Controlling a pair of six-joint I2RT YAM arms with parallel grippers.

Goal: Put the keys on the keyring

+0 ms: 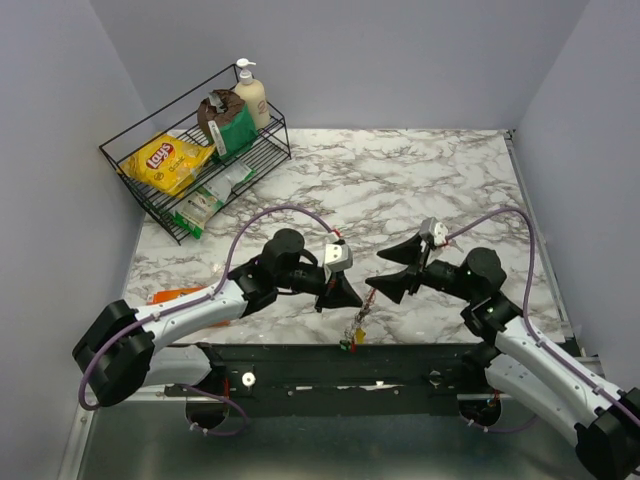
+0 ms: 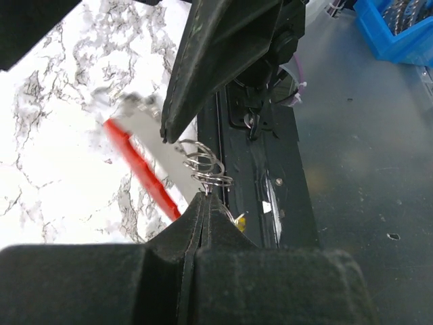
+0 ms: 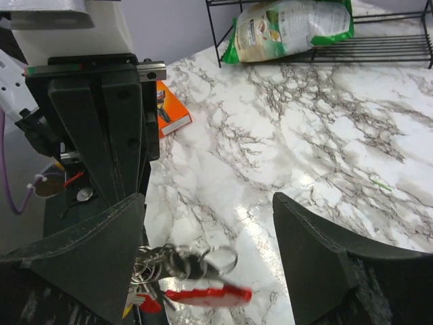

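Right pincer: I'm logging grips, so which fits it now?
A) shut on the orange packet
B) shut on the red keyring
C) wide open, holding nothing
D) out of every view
C: the right pincer has its fingers far apart in its wrist view, while the shut left pincer pinches the wire rings beside the red keyring.

The only wording I can make out is the red and white "Lay's" logo on the yellow chip bag [image 1: 165,160]. It lies in the black wire rack [image 1: 283,140] at the counter's [image 1: 430,180] far left corner. The green and white pouch [image 3: 291,24] in the same rack carries print, but it is too blurred to read.
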